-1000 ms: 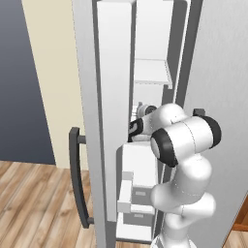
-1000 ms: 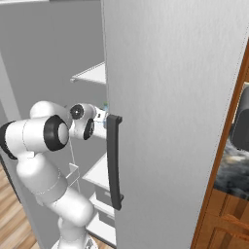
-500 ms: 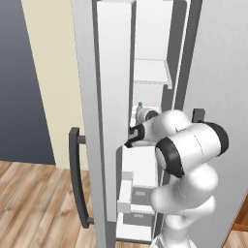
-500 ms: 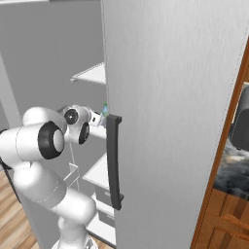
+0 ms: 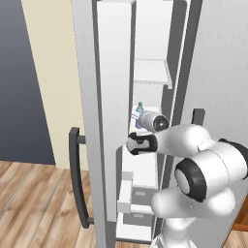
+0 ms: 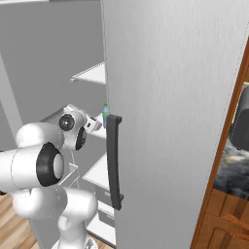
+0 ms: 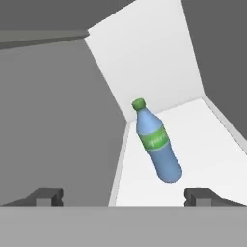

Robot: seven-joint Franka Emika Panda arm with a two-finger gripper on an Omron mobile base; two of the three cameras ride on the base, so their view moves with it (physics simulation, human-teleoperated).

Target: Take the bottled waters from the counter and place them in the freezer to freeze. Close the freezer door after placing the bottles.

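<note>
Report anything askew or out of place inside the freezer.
Nothing stands out. The blue bottle with its green cap stands on the white freezer shelf, apart from the open pincer; its slant may only be the camera's roll.

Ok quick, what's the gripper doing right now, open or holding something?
Gripper: open, holding nothing; the blue bottle stands free on the white freezer shelf ahead of the fingers.

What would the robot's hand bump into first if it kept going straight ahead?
Probably the blue bottle with the green cap, standing on the white freezer shelf. It sits between the open jaws of the gripper and a bit ahead, though how far is hard to judge.
</note>
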